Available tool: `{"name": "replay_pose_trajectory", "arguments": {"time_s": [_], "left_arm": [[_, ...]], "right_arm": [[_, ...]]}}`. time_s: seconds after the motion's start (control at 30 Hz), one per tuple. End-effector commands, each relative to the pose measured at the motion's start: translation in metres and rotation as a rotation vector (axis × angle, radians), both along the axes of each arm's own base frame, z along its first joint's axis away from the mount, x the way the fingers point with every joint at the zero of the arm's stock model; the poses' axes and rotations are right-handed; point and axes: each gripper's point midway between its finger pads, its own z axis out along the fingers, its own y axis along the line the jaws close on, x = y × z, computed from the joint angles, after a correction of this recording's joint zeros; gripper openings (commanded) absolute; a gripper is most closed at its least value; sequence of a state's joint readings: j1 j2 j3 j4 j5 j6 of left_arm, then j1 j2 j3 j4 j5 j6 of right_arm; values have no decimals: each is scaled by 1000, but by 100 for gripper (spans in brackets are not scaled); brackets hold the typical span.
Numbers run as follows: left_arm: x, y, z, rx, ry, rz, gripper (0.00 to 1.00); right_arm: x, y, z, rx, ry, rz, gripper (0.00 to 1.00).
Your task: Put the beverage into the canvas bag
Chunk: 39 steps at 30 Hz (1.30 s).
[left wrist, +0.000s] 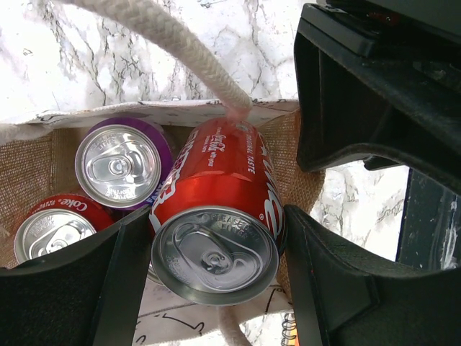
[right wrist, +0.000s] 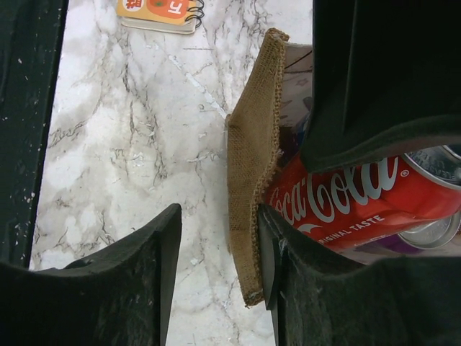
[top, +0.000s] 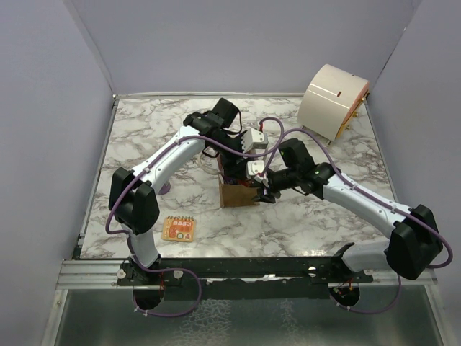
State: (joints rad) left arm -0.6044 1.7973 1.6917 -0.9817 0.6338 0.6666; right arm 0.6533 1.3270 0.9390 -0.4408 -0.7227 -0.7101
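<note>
Red can tilted in mouth of bag.
Coke label, silver top facing lens, lower centre of left wrist view, partly inside; bag tan burlap, upright, centre of top view.

Under the jaws, a glossy white table veined in grey. Beyond the jaws, a plain pale lilac back wall; matching left wall and right wall well out to either side. Nearer than the jaws, a silver rail along the table edge, then dimpled metal sheet. Soft, even light.
</note>
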Motion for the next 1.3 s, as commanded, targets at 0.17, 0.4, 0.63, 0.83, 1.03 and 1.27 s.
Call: {"name": "replay_pose_trajectory", "arguments": {"time_s": [0.17,0.4,0.63,0.83,1.03,1.27], "left_arm": [[2,-12,24,-97,-61,-21,0],[5,-14,22,-96,-67,-21,0],[9,-15,30,-105,-95,-26,0],[10,-15,31,-106,-109,-30,0],[9,-12,33,-103,-121,-37,0],[4,-9,37,-109,-134,-46,0]], "right_arm": [[-9,1,17,49,-8,14,49],[-9,1,21,56,-17,12,55],[-7,-1,32,77,-41,-3,56],[-5,-5,38,86,-54,-15,59],[-3,-10,43,100,-56,-24,59],[-3,-17,41,89,-49,-47,59]]}}
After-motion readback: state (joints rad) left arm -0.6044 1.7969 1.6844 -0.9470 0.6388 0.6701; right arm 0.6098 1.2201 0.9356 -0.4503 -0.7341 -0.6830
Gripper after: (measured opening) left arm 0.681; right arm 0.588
